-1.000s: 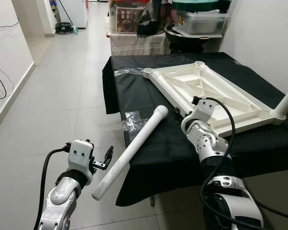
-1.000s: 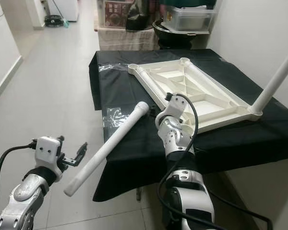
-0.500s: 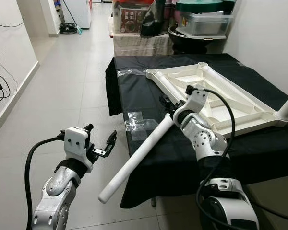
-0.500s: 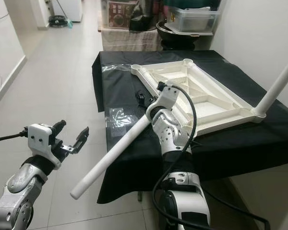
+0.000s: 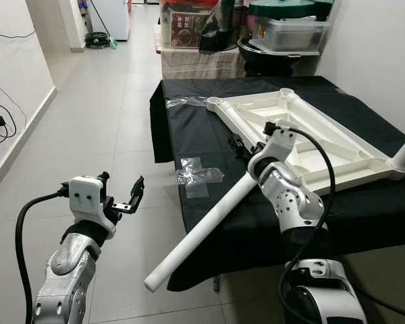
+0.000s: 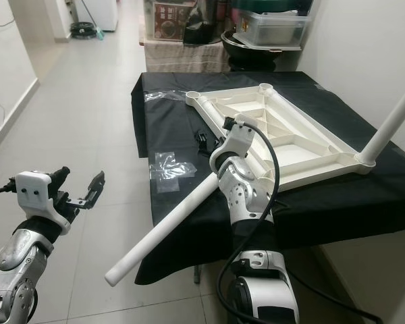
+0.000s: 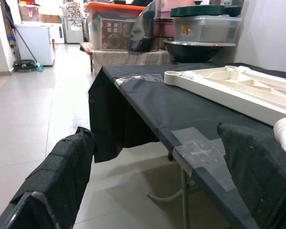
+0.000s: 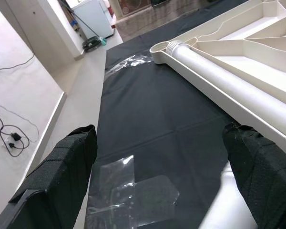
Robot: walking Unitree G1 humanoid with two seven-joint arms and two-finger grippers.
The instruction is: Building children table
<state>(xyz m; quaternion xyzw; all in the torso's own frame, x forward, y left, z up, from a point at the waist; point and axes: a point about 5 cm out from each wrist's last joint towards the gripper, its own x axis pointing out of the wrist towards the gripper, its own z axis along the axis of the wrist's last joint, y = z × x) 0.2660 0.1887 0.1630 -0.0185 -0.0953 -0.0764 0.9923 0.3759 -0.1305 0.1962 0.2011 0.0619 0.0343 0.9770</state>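
Right end effector [image 5: 239,145] open near white table leg's upper end; leg slants off desk [image 5: 189,142] edge. Left end effector [image 5: 131,198] spread, apart from leg.

Silver humanoid arms with black 2-fingered pincers and black cabling.
Each of the 2 arms is built of rounded silver-grey segments joined by dark bands, ending in a boxy white wrist housing. A thick black cable loops from each housing back along the arm. The left pincer [image 5: 125,200] has thin black fingers; the right pincer [image 5: 238,146] is black too. In the wrist views, the finger pads [image 7: 57,179] show a woven, taped black texture.
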